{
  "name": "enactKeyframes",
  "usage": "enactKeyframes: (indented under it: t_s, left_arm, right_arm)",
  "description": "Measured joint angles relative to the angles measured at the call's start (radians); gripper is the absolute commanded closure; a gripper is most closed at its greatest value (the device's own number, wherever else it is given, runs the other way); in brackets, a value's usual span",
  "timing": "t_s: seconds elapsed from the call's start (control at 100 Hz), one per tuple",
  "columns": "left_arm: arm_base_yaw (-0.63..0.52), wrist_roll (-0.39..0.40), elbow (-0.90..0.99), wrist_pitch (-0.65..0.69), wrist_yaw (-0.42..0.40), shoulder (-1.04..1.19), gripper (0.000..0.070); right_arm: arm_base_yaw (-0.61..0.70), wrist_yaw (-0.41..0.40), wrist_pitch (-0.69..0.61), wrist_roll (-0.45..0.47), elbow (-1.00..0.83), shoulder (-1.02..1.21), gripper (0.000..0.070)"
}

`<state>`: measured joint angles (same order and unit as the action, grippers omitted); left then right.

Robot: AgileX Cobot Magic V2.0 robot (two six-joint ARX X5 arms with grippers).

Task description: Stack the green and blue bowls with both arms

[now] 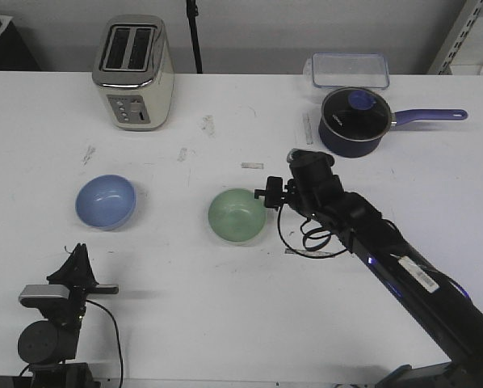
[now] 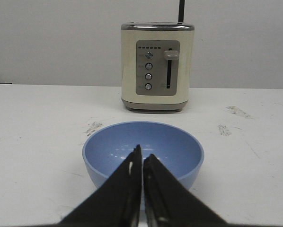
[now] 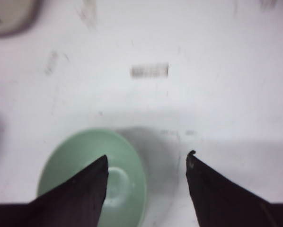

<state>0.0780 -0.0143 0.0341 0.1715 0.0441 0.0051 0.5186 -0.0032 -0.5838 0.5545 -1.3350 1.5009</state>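
The blue bowl (image 1: 105,201) sits upright on the white table at the left. The green bowl (image 1: 237,215) sits upright near the middle. My left gripper (image 1: 77,252) is near the front edge, short of the blue bowl and apart from it. In the left wrist view it (image 2: 142,155) is shut and empty, with the blue bowl (image 2: 108,146) just beyond its tips. My right gripper (image 1: 266,198) is at the green bowl's right rim. In the right wrist view it (image 3: 147,158) is open, one finger above the green bowl (image 3: 75,161) and the other over bare table.
A cream toaster (image 1: 133,73) stands at the back left and also shows in the left wrist view (image 2: 157,66). A navy saucepan with a glass lid (image 1: 353,121) and a clear plastic container (image 1: 349,70) stand at the back right.
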Motion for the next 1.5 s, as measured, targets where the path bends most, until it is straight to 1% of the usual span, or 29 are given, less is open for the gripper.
enactKeyframes:
  t_s: [0.12,0.16,0.2,0.28,0.33,0.48,0.61,0.76,0.82,0.95,1.18,1.31,1.5]
  left_arm:
    - [0.0,0.0,0.0,0.0,0.0,0.0,0.0699]
    - [0.0,0.0,0.0,0.0,0.0,0.0,0.0699]
    - [0.0,0.0,0.0,0.0,0.0,0.0,0.0699]
    - [0.0,0.0,0.0,0.0,0.0,0.0,0.0699]
    - [0.0,0.0,0.0,0.0,0.0,0.0,0.0699]
    - [0.0,0.0,0.0,0.0,0.0,0.0,0.0699]
    - [0.0,0.0,0.0,0.0,0.0,0.0,0.0699]
    - [0.0,0.0,0.0,0.0,0.0,0.0,0.0699]
    - [0.0,0.0,0.0,0.0,0.0,0.0,0.0699]
    - [0.0,0.0,0.0,0.0,0.0,0.0,0.0699]
    - [0.0,0.0,0.0,0.0,0.0,0.0,0.0699]
    - [0.0,0.0,0.0,0.0,0.0,0.0,0.0699]
    - [0.0,0.0,0.0,0.0,0.0,0.0,0.0699]
  right_arm:
    - [-0.035,0.004,0.006,-0.114,0.0,-0.08,0.034]
    - [-0.052,0.005,0.006,-0.156,0.0,-0.108,0.0361]
    - [-0.071,0.011,0.006,-0.199,0.001,-0.137,0.0401]
    - [-0.118,0.04,0.032,-0.282,0.021,-0.2,0.052]
    - [-0.153,0.056,0.063,-0.333,0.053,-0.243,0.0581]
    - [-0.269,0.061,0.199,-0.475,0.217,-0.37,0.0683]
    - [-0.373,0.045,0.34,-0.584,0.378,-0.476,0.0685]
    - [-0.499,-0.052,0.493,-0.688,0.526,-0.602,0.0685]
    - [-0.539,-0.076,0.523,-0.707,0.569,-0.643,0.0685]
    - [-0.577,-0.081,0.529,-0.713,0.656,-0.734,0.0685]
    - [-0.579,-0.076,0.549,-0.626,0.845,-0.943,0.0685]
    - [-0.579,-0.075,0.546,-0.597,0.937,-1.082,0.0686]
    - [-0.579,-0.064,0.51,-0.57,0.97,-1.27,0.0687]
